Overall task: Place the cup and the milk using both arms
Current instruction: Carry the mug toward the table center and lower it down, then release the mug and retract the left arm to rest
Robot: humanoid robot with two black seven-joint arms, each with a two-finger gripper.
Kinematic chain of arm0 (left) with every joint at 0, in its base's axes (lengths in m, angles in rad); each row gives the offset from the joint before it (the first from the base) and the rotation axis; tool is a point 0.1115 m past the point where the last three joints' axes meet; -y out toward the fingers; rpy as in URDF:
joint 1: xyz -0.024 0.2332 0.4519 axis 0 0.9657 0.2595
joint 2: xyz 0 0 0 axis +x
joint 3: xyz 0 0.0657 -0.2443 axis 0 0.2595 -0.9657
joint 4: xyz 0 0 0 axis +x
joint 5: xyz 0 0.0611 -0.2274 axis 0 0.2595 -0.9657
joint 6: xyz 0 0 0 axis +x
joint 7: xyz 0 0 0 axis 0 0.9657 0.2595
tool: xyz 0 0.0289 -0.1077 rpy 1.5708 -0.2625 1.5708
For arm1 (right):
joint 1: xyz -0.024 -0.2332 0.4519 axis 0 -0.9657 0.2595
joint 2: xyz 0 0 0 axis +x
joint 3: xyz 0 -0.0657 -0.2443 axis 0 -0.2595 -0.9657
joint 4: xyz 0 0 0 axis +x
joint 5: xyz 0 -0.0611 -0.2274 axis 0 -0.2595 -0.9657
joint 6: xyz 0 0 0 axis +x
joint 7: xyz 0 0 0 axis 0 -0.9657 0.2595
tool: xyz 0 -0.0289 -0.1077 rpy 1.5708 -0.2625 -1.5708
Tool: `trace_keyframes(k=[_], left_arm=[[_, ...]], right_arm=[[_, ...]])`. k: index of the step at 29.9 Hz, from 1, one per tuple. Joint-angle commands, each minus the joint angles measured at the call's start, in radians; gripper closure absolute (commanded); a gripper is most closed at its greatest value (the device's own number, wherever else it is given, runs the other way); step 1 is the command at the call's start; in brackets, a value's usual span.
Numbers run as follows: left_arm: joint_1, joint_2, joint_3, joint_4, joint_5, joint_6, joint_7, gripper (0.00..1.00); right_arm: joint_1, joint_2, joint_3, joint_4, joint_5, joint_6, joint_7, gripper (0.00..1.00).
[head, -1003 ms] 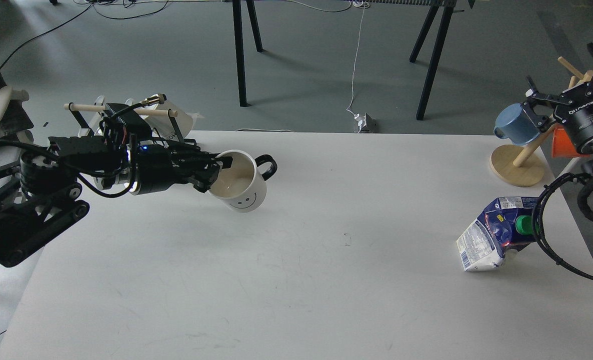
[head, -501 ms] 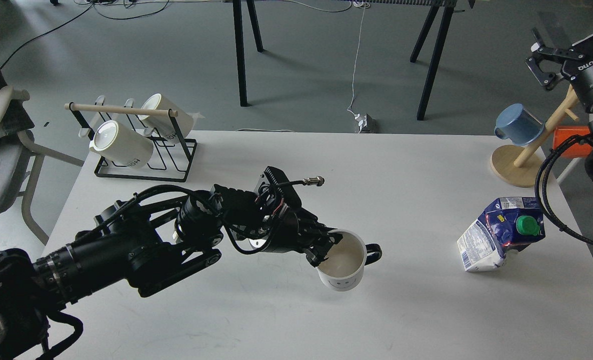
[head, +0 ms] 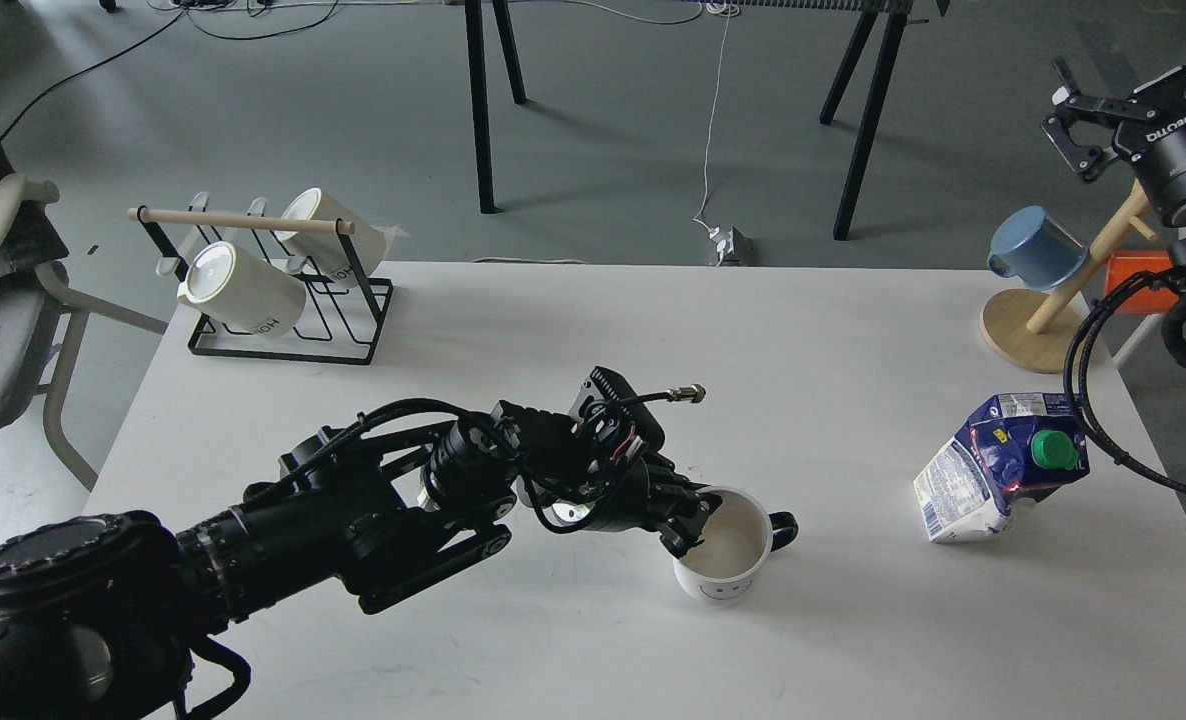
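So the counter is mostly bare white, and my left arm is stretched way across it from about 8 o'clock toward the middle. Left hand is pinched on the near-left rim of the cup, one finger inside and one outside as far as I can tell. The cup sits just below centre, roughly upright, smiley face toward me, handle sticking out at 3 o'clock. I can't tell for sure if the base is touching down or hanging just above the surface.

The bit that matters for what comes next: the milk is off at 3 o'clock from the cup, well apart, leaning with its green cap toward the right edge and its long axis tipped up-right. My right hand is way up at 1 o'clock, above the wooden mug tree with the blue mug, fingers spread and holding nothing. It's not clearly the nearer arm to the carton, which lies toward 7 o'clock from it and low down. I'd guess it has to drop and reorient to grab across the carton's narrow sides.

Mug rack at 10 o'clock isn't involved.
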Motion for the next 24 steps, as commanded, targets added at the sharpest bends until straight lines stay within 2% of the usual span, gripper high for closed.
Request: trace_keyframes(k=[1, 5, 10, 11, 13, 14, 19, 24], left_arm=[[-0.004, 0.000, -0.003, 0.013, 0.000, 0.002, 0.000, 0.91], [-0.009, 0.000, -0.008, 0.013, 0.000, 0.005, 0.000, 0.90], [-0.010, 0.000, -0.028, 0.013, 0.000, 0.005, -0.001, 0.77], [-0.010, 0.000, -0.034, 0.013, 0.000, 0.005, -0.001, 0.71], [-0.010, 0.000, -0.040, 0.010, 0.000, 0.005, -0.001, 0.49], [-0.010, 0.000, -0.040, 0.010, 0.000, 0.006, -0.004, 0.42], [-0.012, 0.003, -0.064, 0.000, 0.000, 0.003, -0.010, 0.34], [-0.022, 0.010, -0.193, -0.066, 0.000, -0.006, 0.000, 0.28]], right_arm=[[0.000, 0.000, -0.001, 0.000, 0.000, 0.000, 0.000, 0.01], [-0.005, 0.004, -0.003, 0.002, 0.000, 0.000, 0.000, 0.01], [-0.006, 0.006, -0.003, 0.008, 0.000, 0.000, 0.000, 0.01], [-0.006, 0.004, -0.003, 0.008, 0.000, 0.000, 0.000, 0.01], [-0.006, 0.000, -0.005, 0.011, 0.000, 0.000, 0.000, 0.01], [-0.011, 0.000, -0.005, 0.014, 0.000, 0.000, 0.000, 0.01], [-0.041, -0.013, -0.001, 0.052, 0.000, 0.000, 0.000, 0.01], [-0.074, -0.062, 0.002, 0.091, 0.004, 0.000, 0.000, 0.01]])
